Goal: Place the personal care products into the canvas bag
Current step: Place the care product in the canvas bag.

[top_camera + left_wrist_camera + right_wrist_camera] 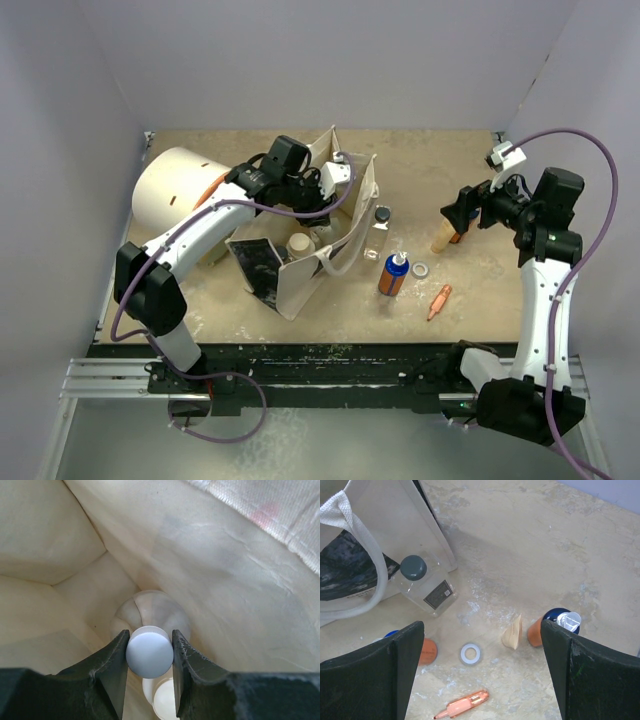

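Observation:
The cream canvas bag (300, 285) stands open at mid-table. My left gripper (316, 205) is down inside it. In the left wrist view the left gripper (149, 652) is shut on a bottle's round white cap (149, 645), with the bag's cloth walls (215, 580) all around. A tan-capped white bottle (300, 245) sits in the bag. My right gripper (481, 645) is open and empty above a beige tapered bottle (512, 632) and an orange bottle with a blue top (540, 630). A clear bottle with a black cap (422, 585) stands beside the bag. A second orange bottle (392, 275) stands nearer the front.
A big white drum with an orange end (175, 195) lies left of the bag, against the left arm. A small white ring (470, 654) and a pink tube (465, 703) lie on the table right of the bag. A bag handle (370, 580) hangs near the clear bottle.

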{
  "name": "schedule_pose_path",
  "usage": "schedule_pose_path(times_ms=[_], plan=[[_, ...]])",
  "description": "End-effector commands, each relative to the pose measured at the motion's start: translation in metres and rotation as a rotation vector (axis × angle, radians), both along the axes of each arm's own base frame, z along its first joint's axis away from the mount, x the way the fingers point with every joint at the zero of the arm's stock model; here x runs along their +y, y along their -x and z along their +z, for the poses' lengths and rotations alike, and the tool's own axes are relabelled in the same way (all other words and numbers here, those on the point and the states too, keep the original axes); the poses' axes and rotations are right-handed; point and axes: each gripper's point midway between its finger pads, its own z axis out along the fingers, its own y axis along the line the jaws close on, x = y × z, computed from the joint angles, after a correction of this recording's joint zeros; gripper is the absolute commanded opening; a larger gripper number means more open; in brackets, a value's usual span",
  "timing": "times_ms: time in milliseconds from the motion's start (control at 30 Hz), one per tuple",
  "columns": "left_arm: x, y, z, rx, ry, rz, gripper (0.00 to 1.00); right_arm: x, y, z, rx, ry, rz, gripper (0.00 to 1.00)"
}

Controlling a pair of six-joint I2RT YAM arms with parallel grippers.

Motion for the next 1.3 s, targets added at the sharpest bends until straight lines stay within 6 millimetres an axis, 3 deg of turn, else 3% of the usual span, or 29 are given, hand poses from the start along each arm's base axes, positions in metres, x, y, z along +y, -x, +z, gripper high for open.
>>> schedule_pose_path(times_ms=[0,367,667,733,967,1267], plan=[[-0.001,0.014,0.047,-0.065,0.078,-0.056,0.00,0.004,0.000,0.009,-0.032,-0.013,0.019,1.00],[0.003,0.022,0.040,-0.031,0.050,-0.071,0.00,0.004,0.000,0.008,-0.032,-0.016,0.020,1.00],[0.005,0.027,-0.005,0.024,-0.005,-0.101,0.01,0.004,0.001,0.008,-0.035,-0.015,0.018,1.00],[0.003,0.029,-0.013,0.033,-0.005,-0.110,0.08,0.004,0.001,0.008,-0.035,-0.015,0.019,1.00],[-0.003,0.039,-0.031,0.028,-0.012,-0.148,0.20,0.004,0.001,0.008,-0.031,-0.017,0.016,1.00],[-0.003,0.036,-0.033,0.035,-0.021,-0.120,0.37,0.004,0.000,0.007,-0.031,-0.017,0.018,1.00]])
